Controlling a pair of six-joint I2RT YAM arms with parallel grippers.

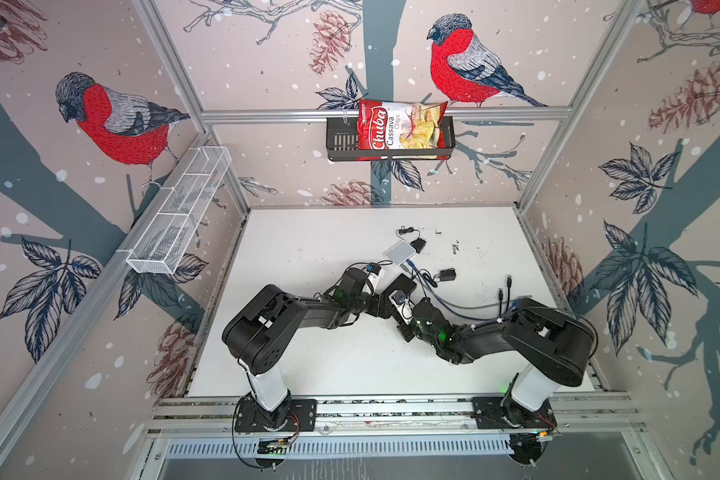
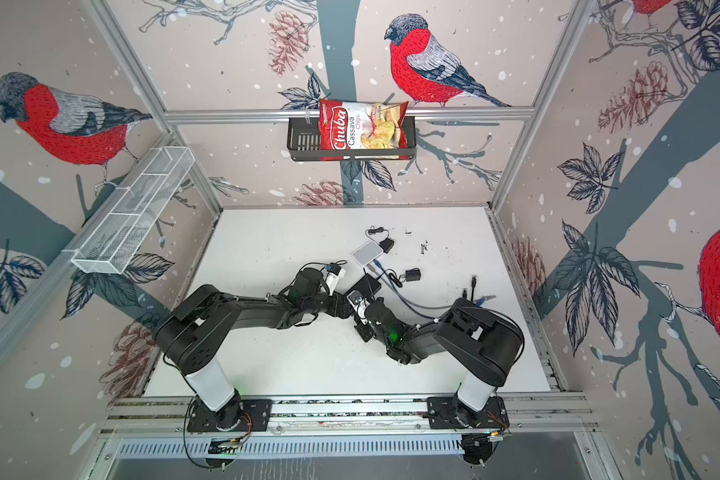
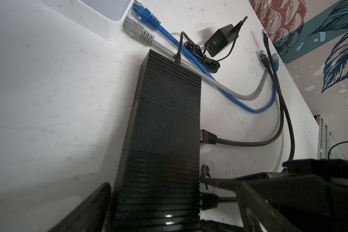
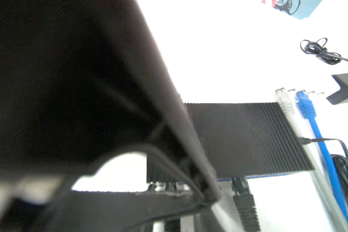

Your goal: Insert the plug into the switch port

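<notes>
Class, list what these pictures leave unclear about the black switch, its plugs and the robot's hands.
1. Black switch ports: in both top views, too small, overhung by the arms.
2. Black plug nearest the camera: left wrist view, in shadow; seating unclear.
3. Right hand: right wrist view, blurred; grip unclear.

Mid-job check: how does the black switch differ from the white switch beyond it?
The black switch has a ribbed casing; the white switch is smooth. The black switch carries a black Ethernet plug in its side; the white switch holds a blue plug and a grey plug. Both lie flat on the white table.
</notes>
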